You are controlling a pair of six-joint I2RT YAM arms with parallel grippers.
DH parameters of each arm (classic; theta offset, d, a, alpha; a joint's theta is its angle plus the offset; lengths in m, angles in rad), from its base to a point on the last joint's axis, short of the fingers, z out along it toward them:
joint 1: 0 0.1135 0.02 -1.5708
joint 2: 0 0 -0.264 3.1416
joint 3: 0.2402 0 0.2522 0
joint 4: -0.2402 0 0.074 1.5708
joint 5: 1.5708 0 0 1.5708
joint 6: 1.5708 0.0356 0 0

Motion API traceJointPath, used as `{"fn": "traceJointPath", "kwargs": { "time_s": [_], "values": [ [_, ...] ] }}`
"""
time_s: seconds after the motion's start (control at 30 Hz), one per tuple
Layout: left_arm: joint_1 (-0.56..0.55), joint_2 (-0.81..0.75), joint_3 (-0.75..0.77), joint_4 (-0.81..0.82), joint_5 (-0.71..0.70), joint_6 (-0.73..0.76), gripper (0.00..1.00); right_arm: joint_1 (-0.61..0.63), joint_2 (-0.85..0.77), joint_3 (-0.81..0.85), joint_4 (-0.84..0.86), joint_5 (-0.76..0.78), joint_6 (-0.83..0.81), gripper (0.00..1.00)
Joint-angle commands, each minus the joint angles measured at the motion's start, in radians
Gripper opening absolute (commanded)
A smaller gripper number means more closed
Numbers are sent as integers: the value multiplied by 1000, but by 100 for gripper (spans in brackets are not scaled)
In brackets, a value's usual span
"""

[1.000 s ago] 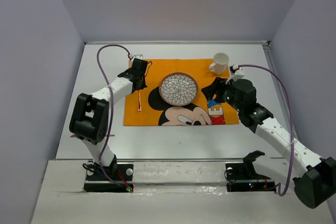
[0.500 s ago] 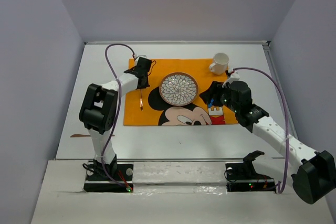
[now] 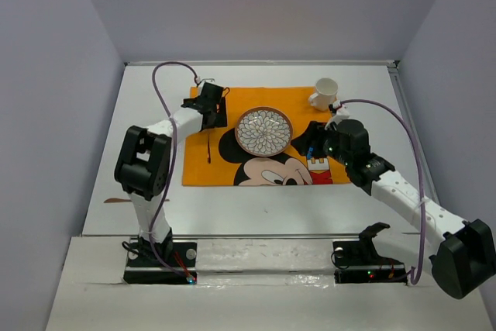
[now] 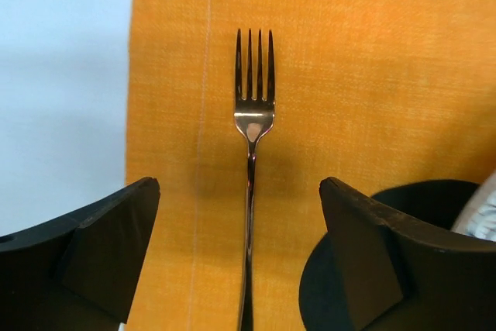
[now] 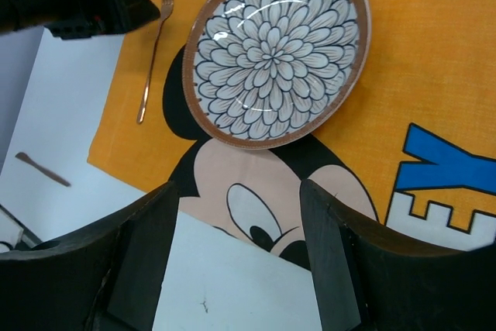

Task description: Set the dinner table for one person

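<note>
On the white dinner table (image 3: 271, 207) lies an orange Mickey Mouse mat (image 3: 232, 172). A copper fork (image 3: 209, 146) (image 4: 253, 75) rests flat on the mat's left part, tines toward the far edge. My left gripper (image 3: 211, 120) (image 4: 240, 191) hovers over the fork's tine end, jaws open wide on either side without touching it. A flower-patterned plate (image 3: 264, 131) (image 5: 275, 48) sits at the mat's centre. A white mug (image 3: 324, 93) stands at the mat's far right corner. My right gripper (image 3: 302, 141) (image 5: 240, 215) hangs open and empty just right of the plate.
A thin brown utensil (image 3: 116, 200) (image 5: 43, 170) lies on the bare table left of the mat, near the left arm's elbow. Grey walls enclose the table on three sides. The fork (image 5: 152, 60) also shows in the right wrist view.
My left gripper has opened and let go of the fork, which now lies on the mat. The right gripper has edged left toward the plate.
</note>
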Motion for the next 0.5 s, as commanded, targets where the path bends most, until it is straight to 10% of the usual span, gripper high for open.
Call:
{"fn": "traceJointPath", "kwargs": {
  "time_s": [0.0,0.47],
  "values": [
    [2,-270,15,19,-72,29,99,59,30,58,40,-48,-28,70],
    [5,-1201,-217,69,-91,-22,99,565,573,498,69,-72,-222,61]
  ]
}}
